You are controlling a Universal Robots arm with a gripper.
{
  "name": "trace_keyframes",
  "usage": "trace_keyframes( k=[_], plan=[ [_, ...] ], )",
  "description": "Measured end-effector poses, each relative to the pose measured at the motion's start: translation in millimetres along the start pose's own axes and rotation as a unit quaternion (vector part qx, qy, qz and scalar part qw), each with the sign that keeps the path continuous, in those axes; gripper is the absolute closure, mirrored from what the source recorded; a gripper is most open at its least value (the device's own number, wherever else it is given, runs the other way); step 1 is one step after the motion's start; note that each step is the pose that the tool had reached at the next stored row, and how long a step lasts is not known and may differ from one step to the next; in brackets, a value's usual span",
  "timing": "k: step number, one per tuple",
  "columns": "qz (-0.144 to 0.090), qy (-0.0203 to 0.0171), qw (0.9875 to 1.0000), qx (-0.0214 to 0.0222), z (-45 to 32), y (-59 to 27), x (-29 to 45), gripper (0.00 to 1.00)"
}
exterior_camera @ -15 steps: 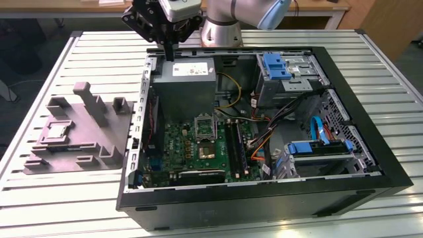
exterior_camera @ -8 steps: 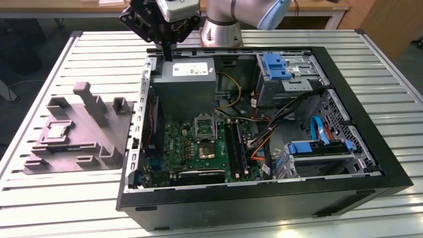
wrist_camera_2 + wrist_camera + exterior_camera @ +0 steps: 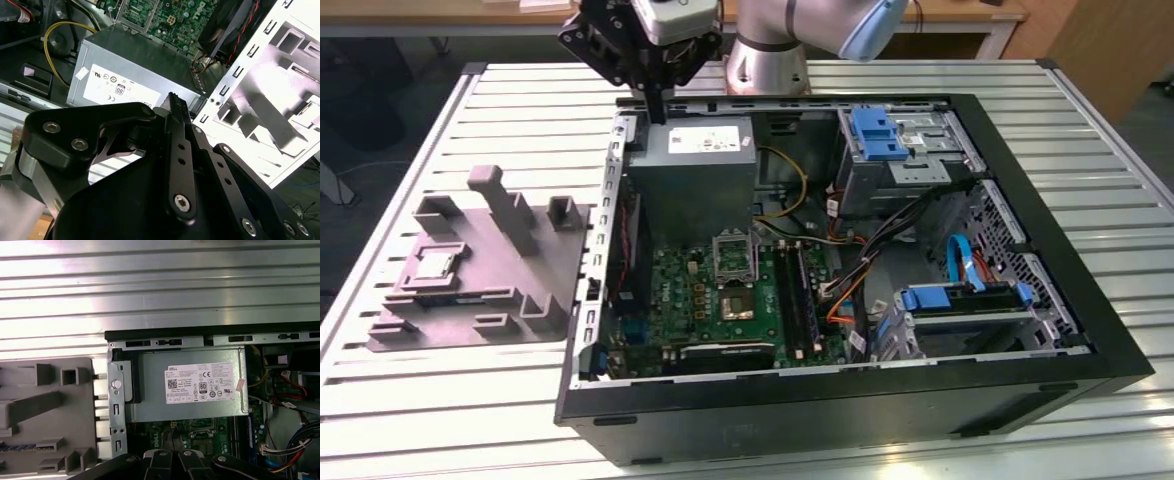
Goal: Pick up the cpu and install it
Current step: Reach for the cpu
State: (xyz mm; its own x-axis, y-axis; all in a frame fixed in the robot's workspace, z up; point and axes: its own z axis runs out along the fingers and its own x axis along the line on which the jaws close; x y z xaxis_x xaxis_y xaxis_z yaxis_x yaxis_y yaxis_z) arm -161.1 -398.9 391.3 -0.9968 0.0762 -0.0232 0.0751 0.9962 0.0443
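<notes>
Lying on a white slatted metal worktop [image 3: 454,400], a black computer tower case [image 3: 854,405] rests on its side with its interior open. At the edges of the exterior view a wooden desk [image 3: 961,15] and dark floor border the worktop. To the exterior view's left of the case sits a large grey plastic block with upright posts [image 3: 494,270]. The cpu [image 3: 434,265], a small flat square chip with a pale silvery top, lies in a recess on that block. The silver and pale-blue robot arm [image 3: 767,50] holds its black jaws pointing down over the case's wall beside the grey metal power-supply box [image 3: 694,170], well apart from the cpu. They look pressed together, with nothing seen between them. The exterior view also takes in the green motherboard [image 3: 707,300] and the blue plastic drive brackets [image 3: 878,135]. The first wrist view looks straight down on the power-supply box's white label [image 3: 200,385], the bare slats beyond the case and part of the grey block. The second wrist view looks past the jaws' black linkage to a yellow cable loop [image 3: 75,24] beside the box and a black fan [image 3: 225,25].
</notes>
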Motion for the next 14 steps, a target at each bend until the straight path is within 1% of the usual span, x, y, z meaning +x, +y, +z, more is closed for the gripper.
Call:
trace_keyframes(
  k=[14],
  plan=[
    [0.000, 0.0000, 1.0000, 0.0000, 0.4, -0.3, 3.9, 0.89]
  ],
)
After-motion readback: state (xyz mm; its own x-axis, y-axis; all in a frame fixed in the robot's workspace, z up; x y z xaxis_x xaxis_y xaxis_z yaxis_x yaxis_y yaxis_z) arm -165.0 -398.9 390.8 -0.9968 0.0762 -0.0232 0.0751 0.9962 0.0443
